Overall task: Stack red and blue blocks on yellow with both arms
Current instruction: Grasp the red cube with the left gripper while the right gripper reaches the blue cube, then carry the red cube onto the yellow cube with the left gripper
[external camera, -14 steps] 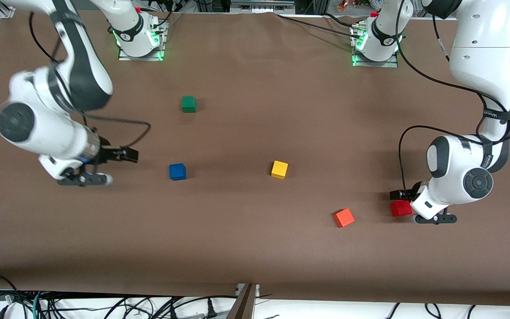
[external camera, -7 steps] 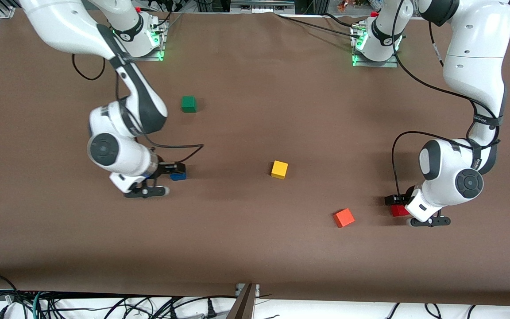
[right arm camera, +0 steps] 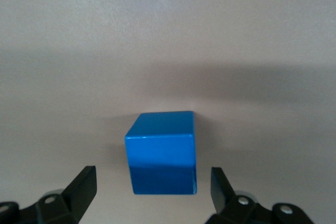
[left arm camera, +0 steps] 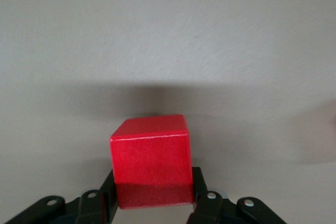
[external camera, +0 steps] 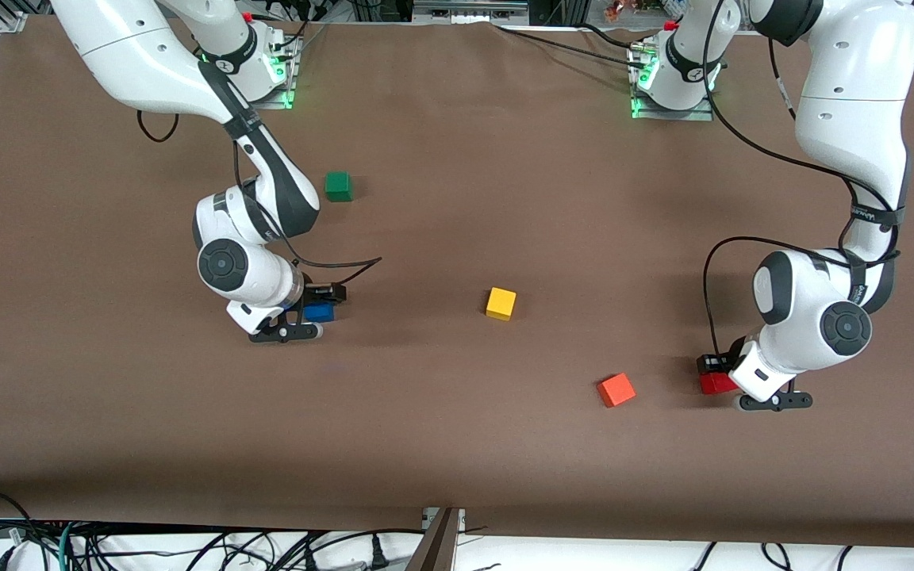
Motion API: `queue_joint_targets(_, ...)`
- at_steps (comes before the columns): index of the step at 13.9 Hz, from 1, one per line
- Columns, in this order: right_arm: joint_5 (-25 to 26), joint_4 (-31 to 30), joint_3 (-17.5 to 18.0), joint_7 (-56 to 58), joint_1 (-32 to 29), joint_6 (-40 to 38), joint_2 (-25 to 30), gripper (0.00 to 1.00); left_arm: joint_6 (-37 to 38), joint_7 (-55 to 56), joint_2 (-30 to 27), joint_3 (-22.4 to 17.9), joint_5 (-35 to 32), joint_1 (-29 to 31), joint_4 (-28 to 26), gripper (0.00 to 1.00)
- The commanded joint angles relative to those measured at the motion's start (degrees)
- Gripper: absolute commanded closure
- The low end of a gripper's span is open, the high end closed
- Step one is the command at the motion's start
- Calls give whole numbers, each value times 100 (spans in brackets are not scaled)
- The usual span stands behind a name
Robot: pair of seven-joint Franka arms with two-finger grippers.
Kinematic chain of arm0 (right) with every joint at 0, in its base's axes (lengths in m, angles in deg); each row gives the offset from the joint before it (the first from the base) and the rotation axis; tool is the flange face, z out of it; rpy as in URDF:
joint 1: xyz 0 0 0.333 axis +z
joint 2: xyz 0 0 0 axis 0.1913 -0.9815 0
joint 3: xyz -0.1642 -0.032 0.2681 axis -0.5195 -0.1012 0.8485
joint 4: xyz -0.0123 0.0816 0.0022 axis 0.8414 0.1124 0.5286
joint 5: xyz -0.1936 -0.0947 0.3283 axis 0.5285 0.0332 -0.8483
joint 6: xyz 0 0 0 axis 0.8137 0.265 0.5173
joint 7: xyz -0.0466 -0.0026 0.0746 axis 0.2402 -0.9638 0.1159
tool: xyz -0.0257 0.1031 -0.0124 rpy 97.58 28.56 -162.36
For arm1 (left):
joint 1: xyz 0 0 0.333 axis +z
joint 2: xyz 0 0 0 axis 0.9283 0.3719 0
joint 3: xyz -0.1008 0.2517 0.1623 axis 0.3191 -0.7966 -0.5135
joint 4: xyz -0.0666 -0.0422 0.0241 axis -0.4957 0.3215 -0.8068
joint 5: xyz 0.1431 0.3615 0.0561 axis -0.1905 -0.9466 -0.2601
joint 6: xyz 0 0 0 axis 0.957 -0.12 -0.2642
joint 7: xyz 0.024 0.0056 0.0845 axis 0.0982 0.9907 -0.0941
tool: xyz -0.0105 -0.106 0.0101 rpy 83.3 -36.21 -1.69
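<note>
Low at the frame's right, the left tool (left arm camera: 152, 203) had just clamped the red block (external camera: 715, 384); mid-left, the right tool (right arm camera: 152, 192) had arrived, fingers wide, straddling the blue block (external camera: 318, 312). Both blocks were on the bench, the yellow cube (external camera: 501, 303) bare mid-frame.

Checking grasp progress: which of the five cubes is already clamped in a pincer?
The red cube, squeezed by the left pincer. The blue cube only sits between the right pincer's open fingers.

Deep red cube (left arm camera: 150, 162), saturated blue cube (right arm camera: 162, 152), bright yellow cube (external camera: 501, 303), orange cube (external camera: 616, 389), green cube (external camera: 337, 185), plain brown table (external camera: 457, 444).
</note>
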Motion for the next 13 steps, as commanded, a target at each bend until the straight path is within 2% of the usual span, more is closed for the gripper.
queue_joint_targets(1, 85, -454, 19, -66, -38, 434, 134, 31, 287, 284, -399, -8, 105, -332, 9, 100)
queue_joint_targets(3, 77, -376, 19, -49, -47, 391, 151, 54, 498, 530, -627, 10, 105, -726, 18, 100)
queue_joint_targets(5, 50, -61, 10, 13, -82, -19, 213, 71, 639, 1038, -742, 10, 105, -1166, 18, 100)
queue_joint_targets(9, 33, 1888, 10, 4, -65, -2146, -23, 73, 710, 2208, -875, 10, 97, -2159, 27, 100)
queue_joint_targets(13, 33, 2655, 36, -4, 23, -2545, -103, 72, 710, 2974, -849, 1, 44, -3108, 27, 100)
